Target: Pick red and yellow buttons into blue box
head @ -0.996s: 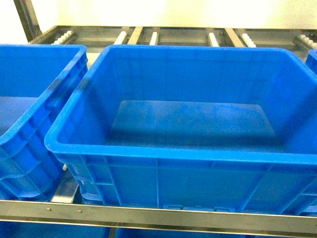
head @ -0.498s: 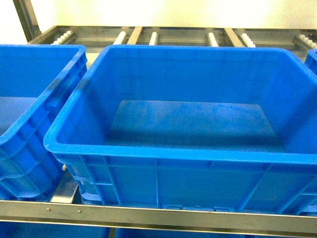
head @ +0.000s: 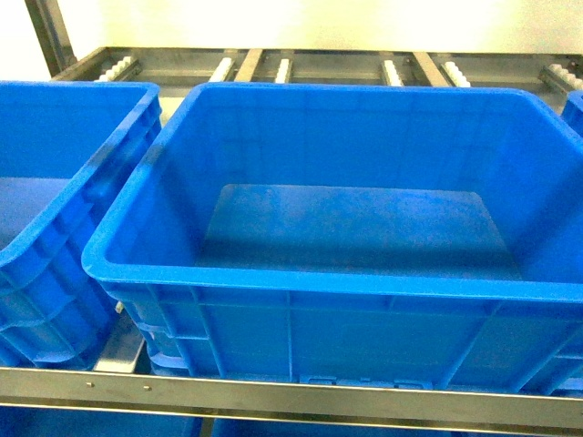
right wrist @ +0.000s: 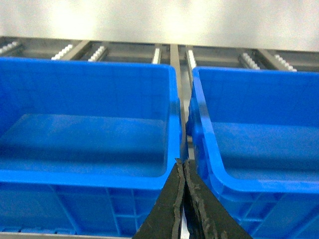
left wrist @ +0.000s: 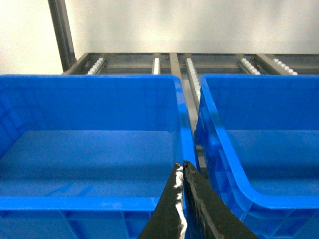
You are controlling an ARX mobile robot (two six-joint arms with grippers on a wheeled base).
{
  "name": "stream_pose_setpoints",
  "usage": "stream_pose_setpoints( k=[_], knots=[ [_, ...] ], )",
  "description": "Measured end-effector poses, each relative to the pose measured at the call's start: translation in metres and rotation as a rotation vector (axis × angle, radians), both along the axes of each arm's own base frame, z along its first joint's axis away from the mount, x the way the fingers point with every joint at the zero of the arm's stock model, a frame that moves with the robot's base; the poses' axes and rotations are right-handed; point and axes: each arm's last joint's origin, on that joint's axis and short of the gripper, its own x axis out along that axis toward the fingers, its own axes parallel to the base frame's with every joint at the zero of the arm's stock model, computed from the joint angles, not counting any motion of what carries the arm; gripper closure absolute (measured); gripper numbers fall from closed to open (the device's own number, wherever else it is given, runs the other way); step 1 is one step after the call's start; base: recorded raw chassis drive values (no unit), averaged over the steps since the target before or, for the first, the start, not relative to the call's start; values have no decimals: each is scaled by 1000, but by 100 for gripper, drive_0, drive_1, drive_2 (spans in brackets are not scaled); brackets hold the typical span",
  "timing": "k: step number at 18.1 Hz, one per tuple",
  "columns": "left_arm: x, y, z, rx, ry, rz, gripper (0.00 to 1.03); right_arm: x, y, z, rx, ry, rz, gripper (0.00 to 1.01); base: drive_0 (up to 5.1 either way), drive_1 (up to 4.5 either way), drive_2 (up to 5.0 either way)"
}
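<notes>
With no red or yellow button in view and the deep blue plastic crate (head: 346,300) centred on the roller rack, your left end effector (left wrist: 181,172) and right end effector (right wrist: 182,169) sit pinched together, empty; expect light, hard, slick-capped buttons, best gripped by the switch block.

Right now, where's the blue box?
Head view: the blue box fills the centre on the roller rack, a second blue crate just to its left. No buttons visible inside it.

I see a metal roller rack (head: 301,397) carrying 3 crates side by side: the blue box (head: 301,287) and a neighbouring blue crate (head: 55,264) on each side
</notes>
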Motion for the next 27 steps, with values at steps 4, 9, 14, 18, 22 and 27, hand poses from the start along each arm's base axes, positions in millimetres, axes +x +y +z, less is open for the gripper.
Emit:
stream_pose_setpoints(
  k=[4,9,14,18,22,27],
  knots=[
    [-6,0,2,0,-10,0,101,-3,0,-4,0,-3,0,99,0,0,0],
    [-12,0,2,0,-8,1,101,-13,0,-10,0,48,1,99,0,0,0],
    [-16,0,3,0,-16,0,101,-15,0,-8,0,12,0,99,0,0,0],
    [-18,0,2,0,-10,0,101,-15,0,-7,0,4,0,99,0,0,0],
    [-32,0,0,0,-12,0,101,-15,0,-7,0,4,0,99,0,0,0],
    [-32,0,-2,0,4,0,101,-15,0,-7,0,4,0,99,0,0,0]
  ],
)
